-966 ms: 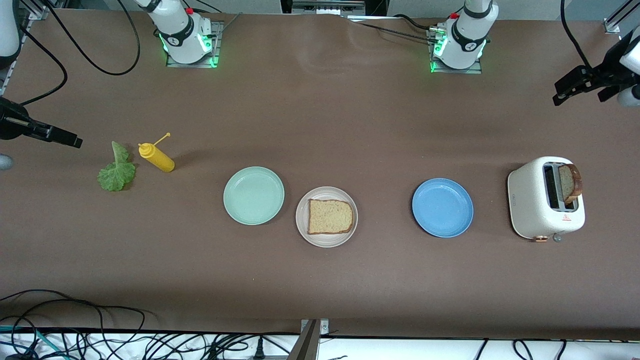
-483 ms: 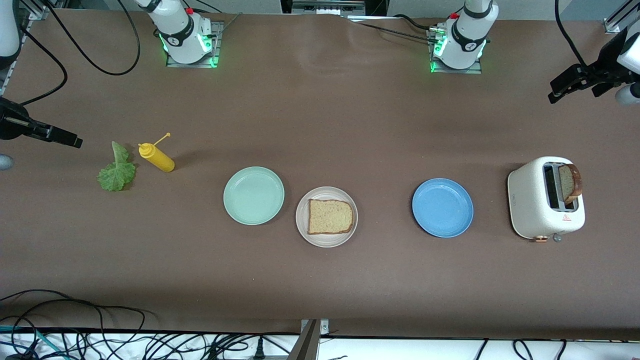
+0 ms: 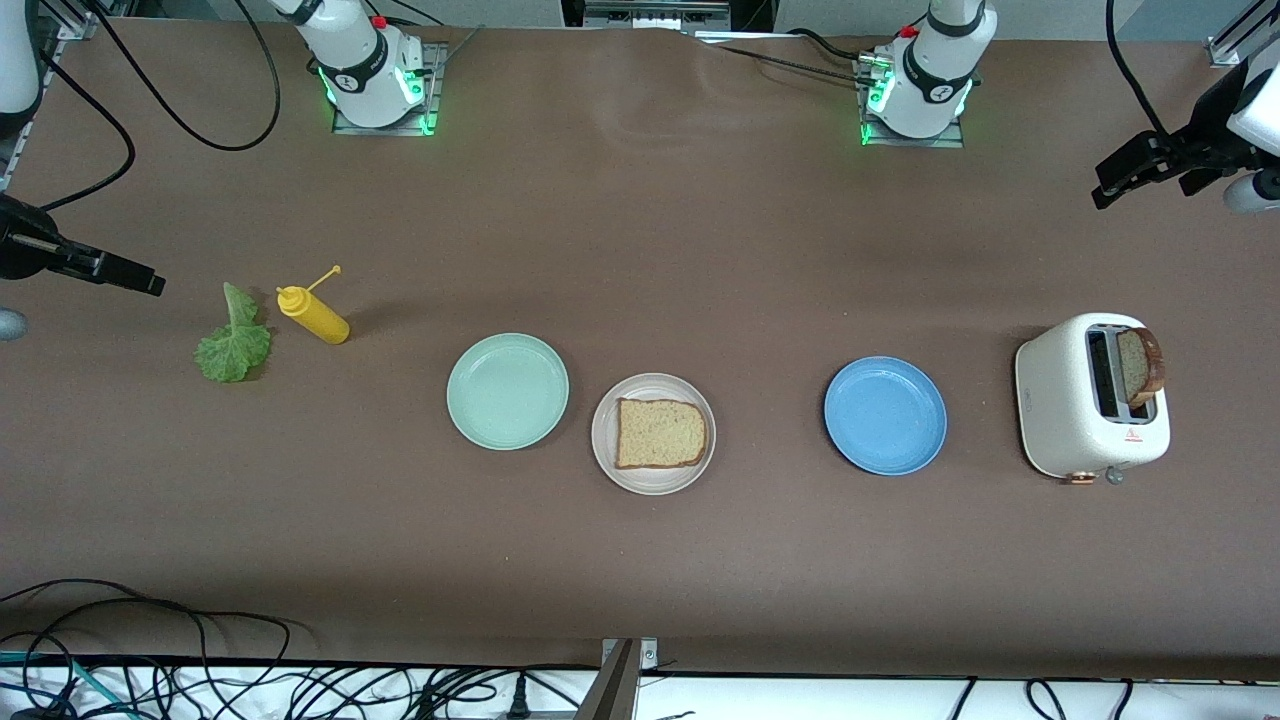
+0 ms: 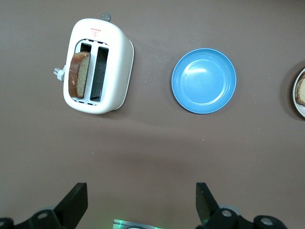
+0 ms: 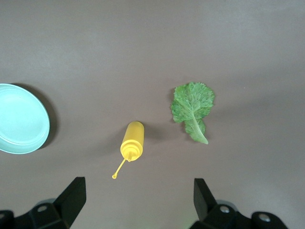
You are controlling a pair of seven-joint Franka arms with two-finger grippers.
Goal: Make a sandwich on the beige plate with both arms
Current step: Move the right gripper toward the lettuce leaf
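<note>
waiting on the beige plate (image 3: 653, 434), midway along the counter (image 3: 640, 250) between the mint-green plate (image 3: 508, 391) and the blue plate (image 3: 885, 415), one bread slice (image 3: 660, 433) forms the sandwich's base. the lettuce leaf (image 3: 234, 340) lies flat beside the yellow mustard bottle (image 3: 314, 315) toward the right arm's end, so the right end effector (image 5: 136, 202) hangs above them, fingers spread and empty. the second slice (image 3: 1140, 366) stands upright in the white toaster (image 3: 1090, 396) at the left arm's end; the left end effector (image 4: 140, 205) hovers over the counter near it, fingers wide apart, holding nothing.
</note>
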